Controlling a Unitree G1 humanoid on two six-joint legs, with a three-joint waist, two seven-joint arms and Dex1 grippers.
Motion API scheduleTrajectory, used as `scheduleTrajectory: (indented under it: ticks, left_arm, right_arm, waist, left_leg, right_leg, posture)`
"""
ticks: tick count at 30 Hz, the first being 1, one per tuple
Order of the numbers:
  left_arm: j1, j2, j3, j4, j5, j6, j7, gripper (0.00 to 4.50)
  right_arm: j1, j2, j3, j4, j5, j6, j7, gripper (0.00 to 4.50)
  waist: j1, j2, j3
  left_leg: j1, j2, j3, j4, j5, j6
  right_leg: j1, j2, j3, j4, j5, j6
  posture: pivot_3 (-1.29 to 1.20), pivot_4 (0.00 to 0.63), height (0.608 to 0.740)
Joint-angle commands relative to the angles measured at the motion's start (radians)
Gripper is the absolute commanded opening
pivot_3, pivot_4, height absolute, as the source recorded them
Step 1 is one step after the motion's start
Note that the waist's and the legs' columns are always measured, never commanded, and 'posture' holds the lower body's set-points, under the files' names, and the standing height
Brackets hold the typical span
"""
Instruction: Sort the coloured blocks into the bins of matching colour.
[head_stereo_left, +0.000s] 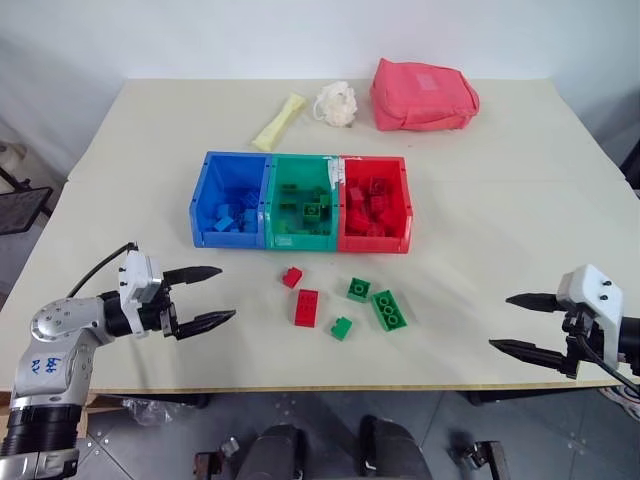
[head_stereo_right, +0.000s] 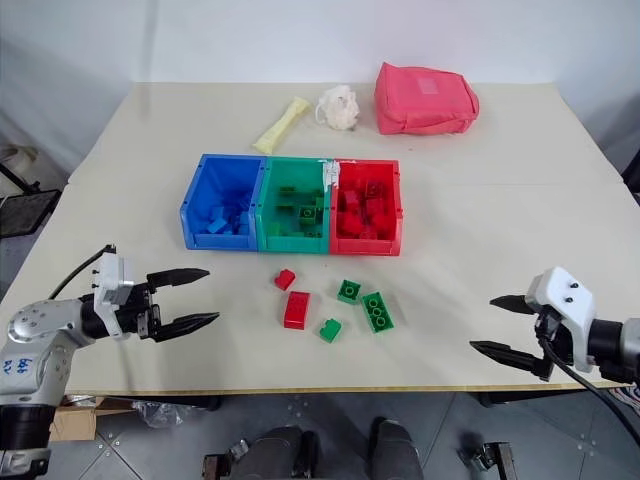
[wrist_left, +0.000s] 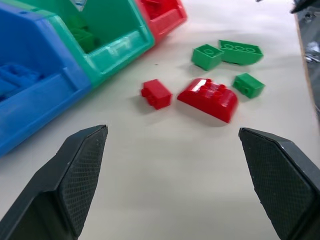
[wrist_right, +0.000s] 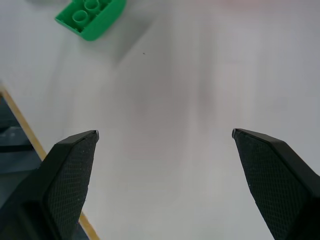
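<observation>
Lying loose on the worktop (head_stereo_left: 500, 150) before the bins (head_stereo_left: 303, 200), five coloured blocks (head_stereo_left: 345, 300) sit close enough that either empty, wide-open tool, left tool (head_stereo_left: 209, 296) or right tool (head_stereo_left: 518, 322), might nudge neighbours while grasping.

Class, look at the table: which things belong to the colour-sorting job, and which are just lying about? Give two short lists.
Belong to the job:
- blue bin, green bin, red bin, blocks already inside
- two loose red blocks
- three loose green blocks
- left pincer and right pincer, both open

Lying about:
- red pouch
- yellow packet
- white puff
</observation>
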Motion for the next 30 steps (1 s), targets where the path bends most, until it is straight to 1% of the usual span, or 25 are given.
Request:
scheduleTrajectory:
  ticks: [1, 7, 10, 12, 15, 22, 28, 30]
  left_arm:
    - [0.055, 0.018, 0.025, -0.098, -0.045, 0.027, -0.004, 4.46]
    - [0.181, 0.023, 0.054, -0.235, -0.089, 0.072, 0.004, 4.46]
    - [0.215, 0.024, 0.067, -0.262, -0.103, 0.087, 0.011, 4.46]
    - [0.234, 0.024, 0.073, -0.281, -0.108, 0.092, 0.015, 4.46]
    - [0.254, 0.02, 0.088, -0.291, -0.116, 0.093, 0.025, 4.46]
    - [0.3, 0.008, 0.108, -0.336, -0.122, 0.091, 0.055, 4.46]
    - [0.312, -0.001, 0.111, -0.347, -0.123, 0.083, 0.074, 4.46]
    - [0.309, -0.003, 0.109, -0.344, -0.121, 0.08, 0.077, 4.5]
  right_arm:
    - [-0.119, 0.004, 0.113, -0.072, 0.033, 0.045, -0.018, 4.5]
    - [-0.328, 0.067, 0.332, -0.047, 0.001, 0.083, -0.043, 4.5]
    - [-0.402, 0.111, 0.413, -0.014, -0.024, 0.086, -0.054, 4.5]
    - [-0.423, 0.13, 0.44, -0.001, -0.033, 0.082, -0.053, 4.5]
    - [-0.488, 0.203, 0.526, 0.043, -0.061, 0.076, -0.06, 4.5]
    - [-0.49, 0.293, 0.604, 0.083, -0.123, 0.062, -0.098, 4.5]
    - [-0.491, 0.34, 0.616, 0.101, -0.147, 0.055, -0.121, 4.5]
    - [-0.492, 0.344, 0.613, 0.099, -0.149, 0.061, -0.122, 4.09]
  waist:
    - [-0.002, 0.0, 0.0]
    - [0.002, 0.0, 0.0]
    - [0.004, 0.0, 0.0]
    - [0.004, 0.0, 0.0]
    - [-0.001, -0.001, 0.0]
    - [0.0, -0.001, -0.001]
    - [-0.002, -0.003, -0.002]
    - [-0.004, -0.003, -0.002]
  left_leg:
    - [0.0, 0.001, 0.0, 0.0, 0.0, 0.0]
    - [-0.001, 0.002, -0.001, 0.001, -0.001, -0.002]
    - [-0.001, 0.001, -0.003, 0.001, -0.001, -0.002]
    - [-0.001, 0.001, -0.003, 0.001, -0.001, -0.002]
    - [-0.001, 0.0, -0.003, 0.001, -0.001, -0.002]
    - [-0.001, 0.001, -0.002, 0.001, -0.001, -0.002]
    - [0.0, 0.002, -0.002, 0.001, -0.001, -0.003]
    - [0.0, 0.002, -0.002, 0.001, -0.002, -0.003]
  right_leg:
    - [0.0, 0.0, 0.0, 0.0, 0.0, 0.0]
    - [-0.001, -0.001, 0.001, 0.0, -0.001, -0.002]
    - [0.0, -0.002, 0.001, 0.0, -0.001, -0.002]
    - [0.0, -0.002, 0.0, 0.0, -0.001, -0.002]
    - [0.0, -0.001, 0.0, 0.0, -0.001, -0.002]
    - [-0.001, 0.002, -0.002, 0.001, -0.002, -0.003]
    - [0.0, 0.001, -0.002, 0.001, -0.002, -0.003]
    - [0.0, 0.002, -0.002, 0.001, -0.002, -0.003]
  posture:
    - [0.0, 0.15, 0.74]
    - [0.0, 0.15, 0.74]
    - [0.0, 0.15, 0.74]
    - [0.0, 0.15, 0.74]
    - [0.0, 0.15, 0.74]
    - [0.0, 0.15, 0.74]
    - [0.0, 0.15, 0.74]
    - [0.0, 0.15, 0.74]
